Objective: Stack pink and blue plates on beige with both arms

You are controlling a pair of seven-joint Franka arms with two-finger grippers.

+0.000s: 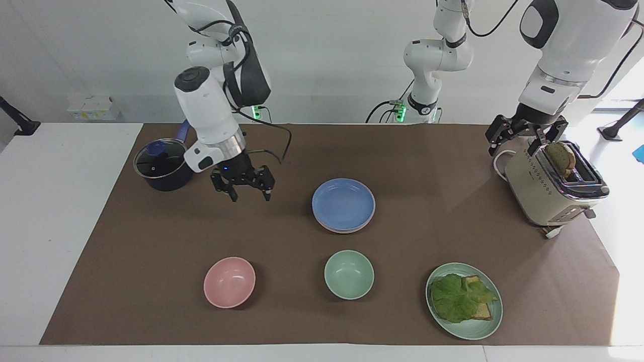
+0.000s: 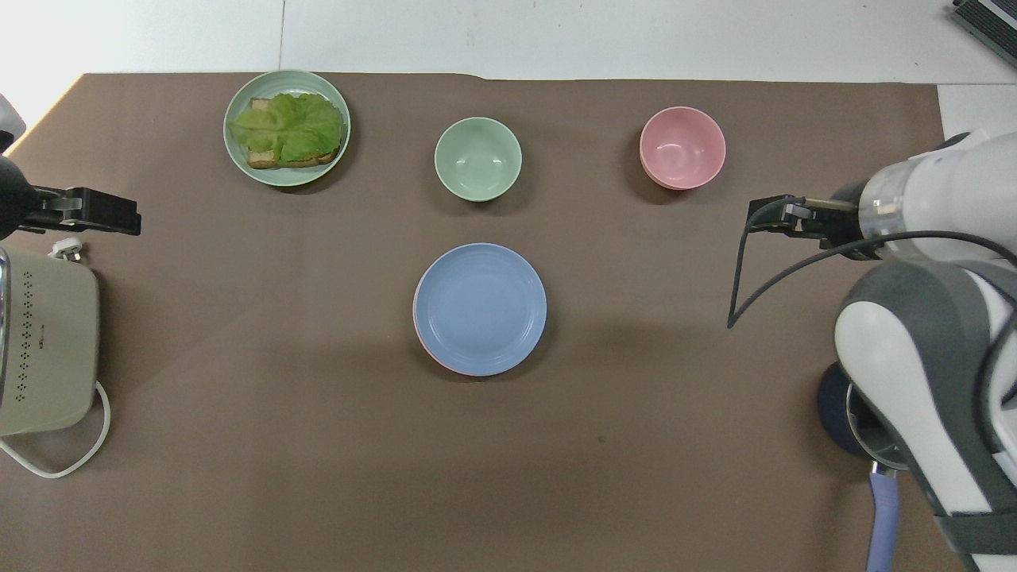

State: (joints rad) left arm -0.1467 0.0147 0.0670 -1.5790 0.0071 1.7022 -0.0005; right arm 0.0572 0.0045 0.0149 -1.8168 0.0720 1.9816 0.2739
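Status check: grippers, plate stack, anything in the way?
Right gripper open, empty, raised beside the pot. Left gripper open, waiting over the toaster. Blue plate tops the stack, pink rim under it; beige hidden. Nothing in the way.

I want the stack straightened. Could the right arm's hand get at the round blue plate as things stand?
Probably yes: the right hand hangs open over bare mat beside the round matte blue plate, nothing between them, the plate's top uncovered.
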